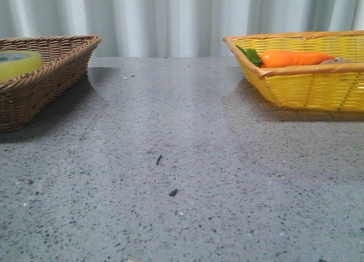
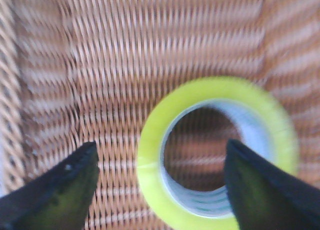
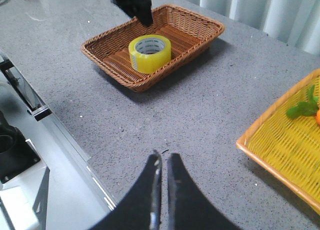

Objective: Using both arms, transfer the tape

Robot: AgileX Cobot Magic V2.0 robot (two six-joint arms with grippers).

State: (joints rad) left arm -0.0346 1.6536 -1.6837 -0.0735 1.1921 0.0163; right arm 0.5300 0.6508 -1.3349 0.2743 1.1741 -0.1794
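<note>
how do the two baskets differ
The brown basket is dark wicker and holds the tape; the yellow basket is bright yellow and holds a carrot. Brown sits at the table's left, yellow at the right. Both are shallow, rectangular and woven.

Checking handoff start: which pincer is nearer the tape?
Left. The left pincer hangs open directly above the tape in the brown basket. The right pincer, nearly shut, is out over bare table, away from the basket.

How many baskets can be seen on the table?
2. The brown basket sits at the table's left and holds the tape; the yellow basket sits at the right and holds a carrot.
</note>
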